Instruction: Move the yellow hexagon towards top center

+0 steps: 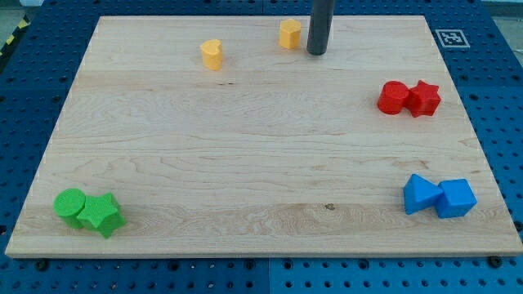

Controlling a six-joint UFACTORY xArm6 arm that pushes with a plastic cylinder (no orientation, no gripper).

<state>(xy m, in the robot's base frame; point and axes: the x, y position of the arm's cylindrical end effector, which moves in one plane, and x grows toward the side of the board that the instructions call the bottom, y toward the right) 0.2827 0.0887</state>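
The yellow hexagon [289, 33] sits near the view's top edge, close to the back edge of the wooden board [245, 147]. My tip [317, 52] rests on the board just to the hexagon's right and slightly below it, a small gap apart. A second yellow block [212, 54], rounded in shape, lies further to the view's left and a little lower.
A red cylinder [393, 97] touches a red star [423, 98] at the right. A blue triangle [419, 194] and a blue cube [455, 198] sit at the bottom right. A green cylinder [71, 204] and a green star [102, 214] sit at the bottom left.
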